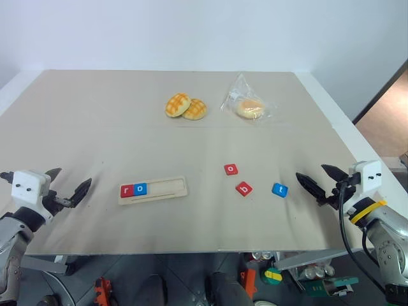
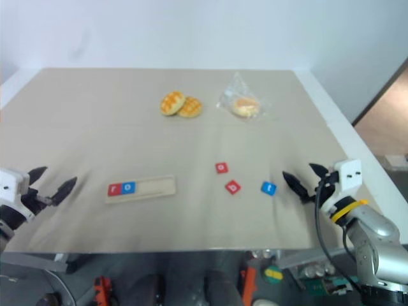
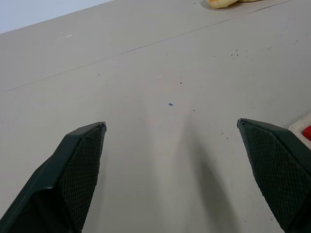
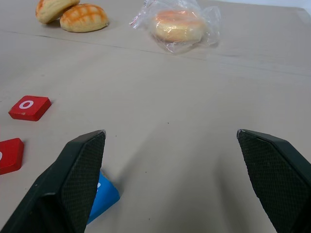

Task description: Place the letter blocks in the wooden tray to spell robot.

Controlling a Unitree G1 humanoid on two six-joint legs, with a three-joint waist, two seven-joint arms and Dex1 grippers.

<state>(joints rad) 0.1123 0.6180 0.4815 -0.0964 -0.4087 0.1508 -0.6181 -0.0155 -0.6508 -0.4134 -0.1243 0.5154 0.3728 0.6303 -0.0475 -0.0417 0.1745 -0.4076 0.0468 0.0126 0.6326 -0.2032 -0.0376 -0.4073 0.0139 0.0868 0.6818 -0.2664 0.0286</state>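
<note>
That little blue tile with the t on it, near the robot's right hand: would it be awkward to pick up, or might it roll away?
The blue t tile looks flat and square, so it should slide rather than roll. It seems stiff and probably light. Lying low on the table, its thin edges may give the fingers little to pinch.

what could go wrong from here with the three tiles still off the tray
1. The loose red o tile, red b tile and blue t tile lie close together; the open right gripper could nudge a neighbour while picking one.
2. Both loose reds look alike at a glance, so o could go in before b.
3. The pale wooden tray, already holding a red r tile and blue o tile, sits loose and may slide when a tile is pressed in.
</note>
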